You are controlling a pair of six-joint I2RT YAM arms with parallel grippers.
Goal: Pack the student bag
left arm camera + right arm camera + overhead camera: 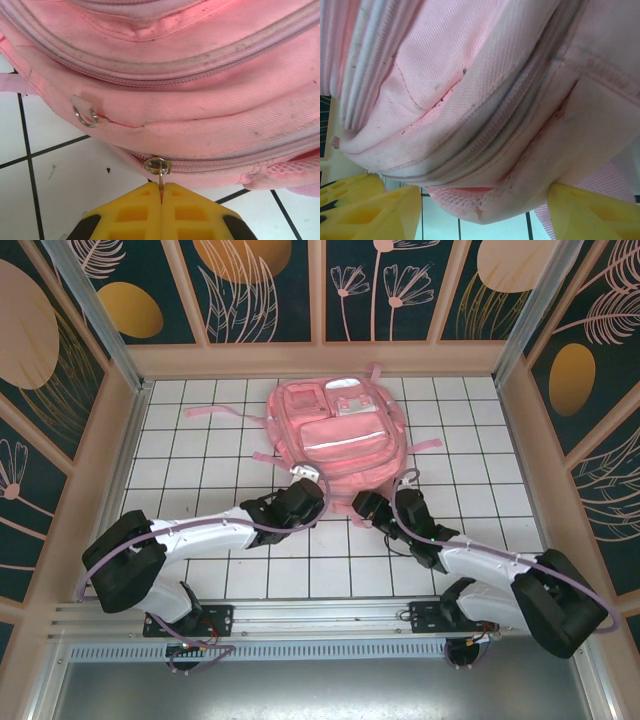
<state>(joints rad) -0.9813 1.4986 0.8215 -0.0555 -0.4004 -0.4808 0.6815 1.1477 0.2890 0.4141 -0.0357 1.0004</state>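
Pinching the zip pull (pixel 158 166) of the bag (pixel 340 430) lying mid bench (pixel 200 440), my left gripper (pixel 161 192) is clamped tight. My right gripper (pixel 485 212) gapes astride the bag's corner, gripping nothing; I'd clamp there, then pull along the track.

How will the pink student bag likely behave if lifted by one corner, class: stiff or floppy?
Probably floppy: the student bag is soft woven fabric, creased and sagging at its seams. Tugged by the zipper pull pinched in the left end effector, it may slide on the smooth tiles rather than unzip. Lying flat, it seems unlikely to roll.
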